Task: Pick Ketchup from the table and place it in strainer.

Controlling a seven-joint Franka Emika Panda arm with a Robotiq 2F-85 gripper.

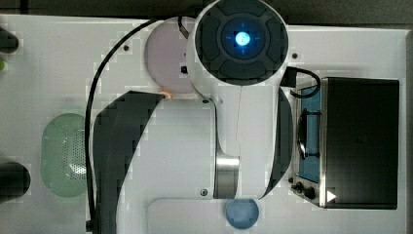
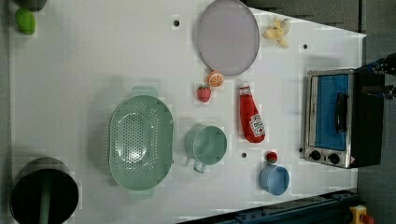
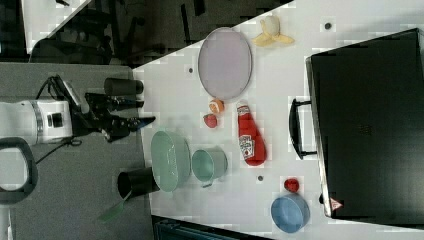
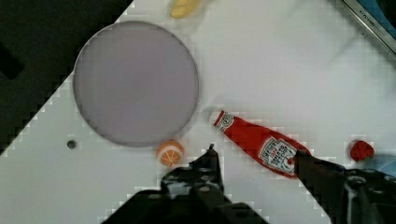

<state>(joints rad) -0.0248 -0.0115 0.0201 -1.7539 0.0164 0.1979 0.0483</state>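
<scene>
The Ketchup (image 2: pixel 251 114) is a red squeeze bottle with a white cap and a labelled body, lying flat on the white table between the lilac plate and the blue cup. It also appears as the Ketchup (image 3: pixel 250 136) and the Ketchup (image 4: pixel 254 140). The strainer (image 2: pixel 140 142), a pale green perforated oval basket, stands apart from it, beyond a green cup; the strainer (image 1: pixel 63 153) sits at the top view's left. My gripper (image 4: pixel 256 156) is open and holds nothing. It hangs well above the bottle, its dark fingertips (image 4: pixel 210 154) framing the label end. The gripper (image 3: pixel 142 114) is high off the table.
A green cup (image 2: pixel 208 145) stands between the strainer and the bottle. An orange slice (image 2: pixel 215 78) and a strawberry (image 2: pixel 203 93) lie near the bottle's cap, below the lilac plate (image 2: pixel 227 36). A small red fruit (image 2: pixel 271 157), blue cup (image 2: pixel 274 179) and toaster oven (image 2: pixel 341 119) are near its base.
</scene>
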